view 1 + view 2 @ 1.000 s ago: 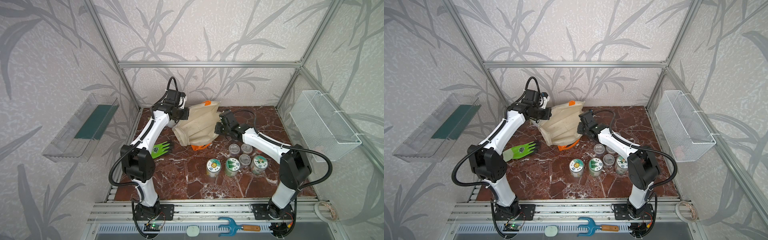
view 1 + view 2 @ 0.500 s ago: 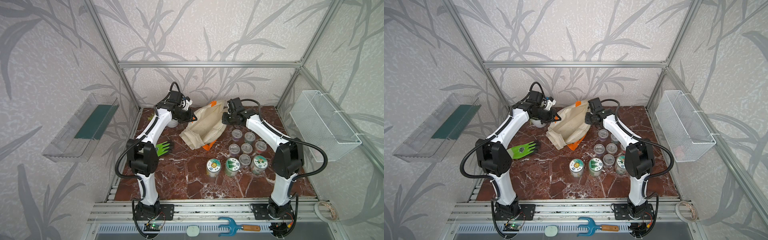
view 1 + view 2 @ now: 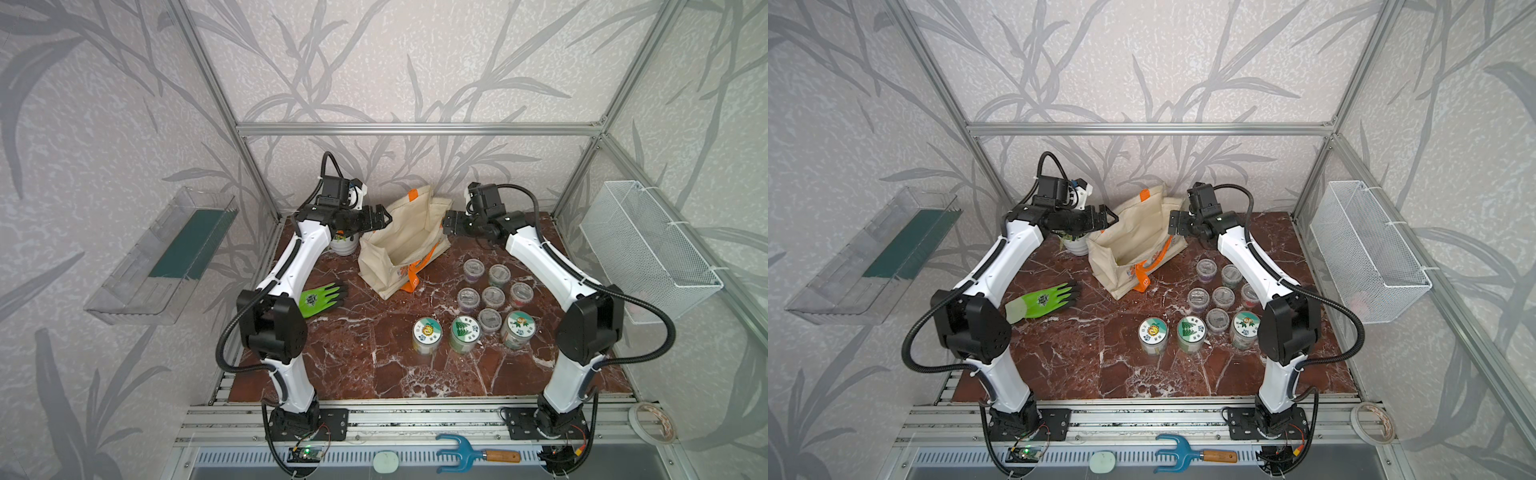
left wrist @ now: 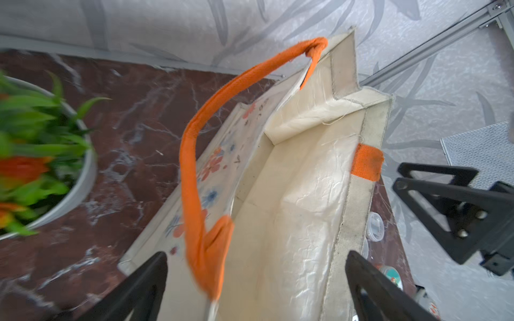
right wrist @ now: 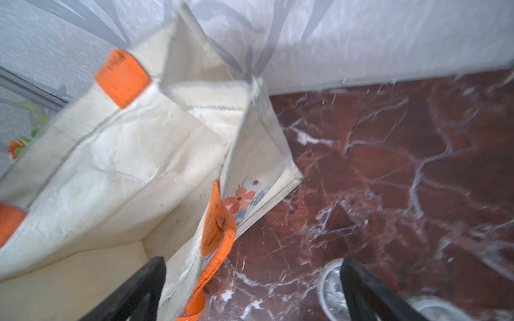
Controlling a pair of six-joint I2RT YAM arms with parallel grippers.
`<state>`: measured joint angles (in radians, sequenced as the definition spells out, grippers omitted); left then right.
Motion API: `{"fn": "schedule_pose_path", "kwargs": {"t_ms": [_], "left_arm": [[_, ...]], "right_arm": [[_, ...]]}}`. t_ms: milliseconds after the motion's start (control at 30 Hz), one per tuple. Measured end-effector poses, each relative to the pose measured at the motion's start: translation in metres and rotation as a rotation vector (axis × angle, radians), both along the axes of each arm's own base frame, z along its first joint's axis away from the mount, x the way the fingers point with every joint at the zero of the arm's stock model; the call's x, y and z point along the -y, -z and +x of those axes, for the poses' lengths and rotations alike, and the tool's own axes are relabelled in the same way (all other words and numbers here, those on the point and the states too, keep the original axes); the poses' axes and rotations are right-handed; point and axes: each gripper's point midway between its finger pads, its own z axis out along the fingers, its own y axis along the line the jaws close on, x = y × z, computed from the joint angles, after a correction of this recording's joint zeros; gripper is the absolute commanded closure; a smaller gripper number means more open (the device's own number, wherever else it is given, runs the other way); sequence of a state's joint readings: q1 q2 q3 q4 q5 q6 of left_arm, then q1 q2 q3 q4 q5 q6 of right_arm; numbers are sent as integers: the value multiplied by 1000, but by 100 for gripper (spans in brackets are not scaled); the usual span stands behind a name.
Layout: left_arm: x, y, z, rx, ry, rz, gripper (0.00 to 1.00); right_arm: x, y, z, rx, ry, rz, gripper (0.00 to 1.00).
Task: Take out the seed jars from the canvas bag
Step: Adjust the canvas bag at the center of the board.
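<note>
Reading: lid text too small; bag has flower print.
L gripper (image 3: 381,218): jaws wide, empty, just beside canvas bag (image 3: 399,245) rim.
R gripper (image 3: 445,223): jaws wide, empty, at bag's opp. side.
Seed jars (image 3: 492,297): on table (image 3: 374,365), betw. bag & R arm.
Edges: bag near back wall; flower pot (image 3: 343,246) beside it.

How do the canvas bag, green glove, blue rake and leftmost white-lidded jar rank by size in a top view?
1. canvas bag
2. green glove and blue rake: too alike to rank (rake longer, glove broader)
3. white-lidded jar
</note>
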<state>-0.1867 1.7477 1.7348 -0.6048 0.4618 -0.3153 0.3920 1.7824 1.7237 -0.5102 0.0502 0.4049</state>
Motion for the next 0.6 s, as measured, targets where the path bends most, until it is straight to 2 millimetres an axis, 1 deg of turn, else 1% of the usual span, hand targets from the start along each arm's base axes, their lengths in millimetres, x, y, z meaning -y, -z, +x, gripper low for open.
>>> {"fn": "schedule_pose_path", "kwargs": {"t_ms": [33, 100, 133, 167, 200, 233, 267, 300, 333, 400, 467, 500, 533, 567, 600], "left_arm": [[-7, -11, -6, 52, -27, 14, 1], [-22, -31, -22, 158, -82, 43, 1], [-32, -42, -33, 230, -119, 60, 1], [-41, -49, -45, 290, -150, 75, 1], [-50, -52, -54, 336, -184, 92, 1], [-59, -52, -68, 386, -211, 117, 1], [-70, -49, -79, 430, -251, 145, 1], [-79, -43, -87, 455, -288, 169, 1], [-91, -31, -97, 476, -333, 200, 1], [-110, -1, -112, 496, -413, 259, 1], [-130, 45, -127, 475, -483, 325, 0], [-138, 67, -134, 456, -507, 358, 0], [-146, 90, -142, 430, -529, 395, 0], [-152, 109, -148, 407, -547, 425, 0], [-158, 124, -152, 392, -562, 447, 0]], "right_arm": [[9, -13, -6, 51, 14, -6, 1], [32, -35, -26, 145, 46, -33, 1], [47, -46, -40, 199, 71, -56, 1], [63, -54, -53, 244, 102, -81, 1], [74, -59, -62, 278, 127, -101, 1], [88, -62, -72, 309, 158, -125, 1], [101, -61, -81, 335, 189, -147, 1], [111, -56, -87, 355, 212, -168, 1], [121, -44, -95, 361, 232, -197, 1], [137, -8, -106, 353, 258, -266, 1], [147, 43, -116, 309, 254, -352, 1], [151, 64, -120, 281, 249, -390, 1], [155, 91, -126, 244, 238, -440, 1], [159, 111, -129, 225, 229, -477, 1], [161, 125, -132, 219, 223, -501, 1]]}}
